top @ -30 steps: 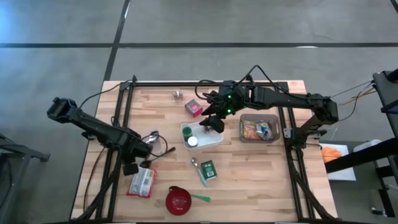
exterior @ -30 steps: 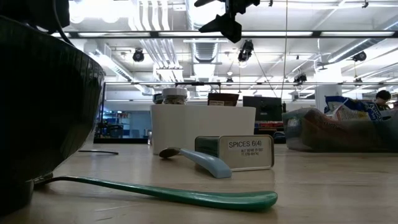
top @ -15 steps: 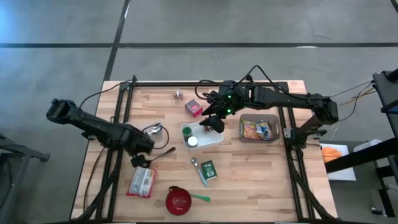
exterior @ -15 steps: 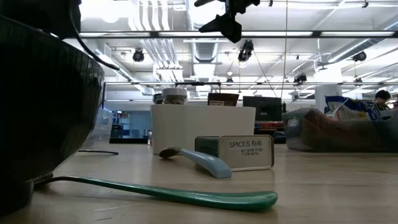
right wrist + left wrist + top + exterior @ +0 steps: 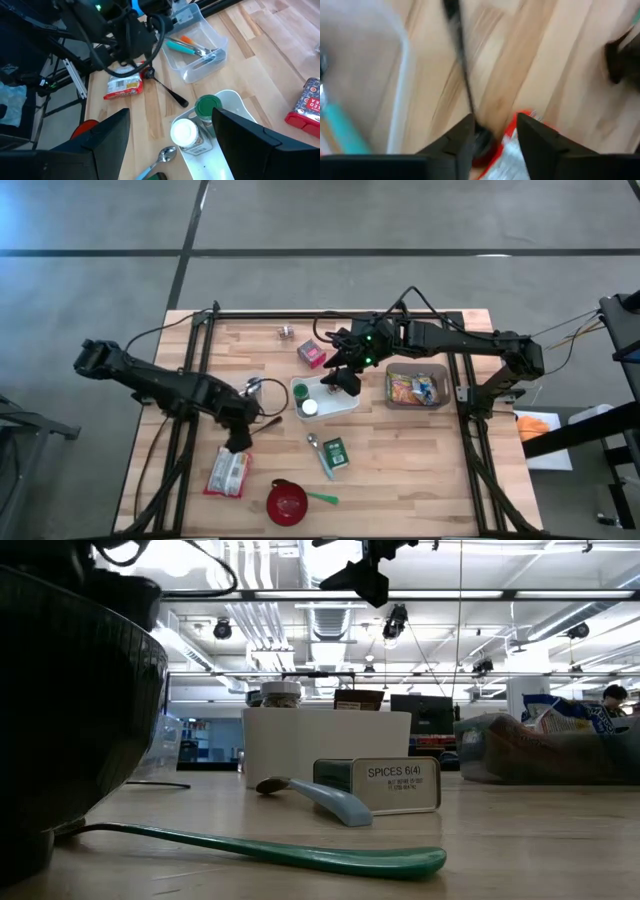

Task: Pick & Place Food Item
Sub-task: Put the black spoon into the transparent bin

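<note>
**A:** Which arm is sitting nearer the food?

**B:** The left one. The left gripper [image 5: 237, 444] is hanging just beside the packet [image 5: 228, 472], and its fingers [image 5: 466, 141] are standing a little apart, gripping nothing. In the wrist view the packet's red corner is showing right under the gap.

**A:** Which way is the packet lying?

**B:** It is lying flat on the wood. Its long axis is running roughly from the far side toward the near edge, with a slight tilt. It is lying toward the near edge from the fingertips and a touch to the left, so I'd judge a short reach down and back is what is needed.

**A:** Is anything crowding it?

**B:** The frame rail [image 5: 185, 465] is running close on its left. A black ladle [image 5: 262, 422] is lying just beyond the gripper, and the red bowl [image 5: 288, 502] is sitting near its right. There is bare wood in between.

**A:** And the right arm?

**B:** The right gripper [image 5: 345, 380] is hovering over the white tray [image 5: 350, 406], well apart from the packet, with its fingers spread wide and empty. The snack bin [image 5: 417, 387] is sitting further right.
</note>
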Robot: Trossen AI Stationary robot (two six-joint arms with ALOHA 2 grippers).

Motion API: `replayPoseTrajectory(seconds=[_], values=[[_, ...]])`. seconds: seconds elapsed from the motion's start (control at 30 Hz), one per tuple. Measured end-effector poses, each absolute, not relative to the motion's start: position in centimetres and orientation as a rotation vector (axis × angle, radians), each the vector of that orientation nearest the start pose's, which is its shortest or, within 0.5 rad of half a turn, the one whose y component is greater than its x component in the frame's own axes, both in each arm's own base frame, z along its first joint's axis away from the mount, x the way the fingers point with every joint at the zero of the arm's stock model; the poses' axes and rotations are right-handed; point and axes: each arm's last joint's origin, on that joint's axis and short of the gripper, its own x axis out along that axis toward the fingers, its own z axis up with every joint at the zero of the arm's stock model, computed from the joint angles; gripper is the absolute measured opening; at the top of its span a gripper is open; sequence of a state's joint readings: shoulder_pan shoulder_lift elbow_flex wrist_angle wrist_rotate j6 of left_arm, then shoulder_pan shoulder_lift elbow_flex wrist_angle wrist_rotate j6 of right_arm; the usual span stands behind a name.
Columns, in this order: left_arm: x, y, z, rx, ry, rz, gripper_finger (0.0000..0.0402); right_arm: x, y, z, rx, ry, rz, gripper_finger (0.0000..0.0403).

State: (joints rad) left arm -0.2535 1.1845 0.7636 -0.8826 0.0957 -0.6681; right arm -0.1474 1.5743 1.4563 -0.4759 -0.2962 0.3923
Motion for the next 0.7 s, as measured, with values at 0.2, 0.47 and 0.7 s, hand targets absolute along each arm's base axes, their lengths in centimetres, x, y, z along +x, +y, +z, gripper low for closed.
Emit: replayPoseTrajectory(seconds=[0.2, 0.47, 0.7], values=[[20.2, -6.4, 19.5, -0.330, 1.370, 0.077, 0.0187, 34.8, -4.3, 34.5, 0.510, 0.604, 0.030, 0.0277], [21.4, -6.8, 16.9, -0.280, 1.466, 0.179, 0.0188, 34.6, -4.2, 34.3, 0.513, 0.630, 0.025, 0.0277], [22.3, -7.1, 15.0, -0.267, 1.508, 0.198, 0.0188, 34.6, -4.2, 34.2, 0.513, 0.633, 0.025, 0.0277]])
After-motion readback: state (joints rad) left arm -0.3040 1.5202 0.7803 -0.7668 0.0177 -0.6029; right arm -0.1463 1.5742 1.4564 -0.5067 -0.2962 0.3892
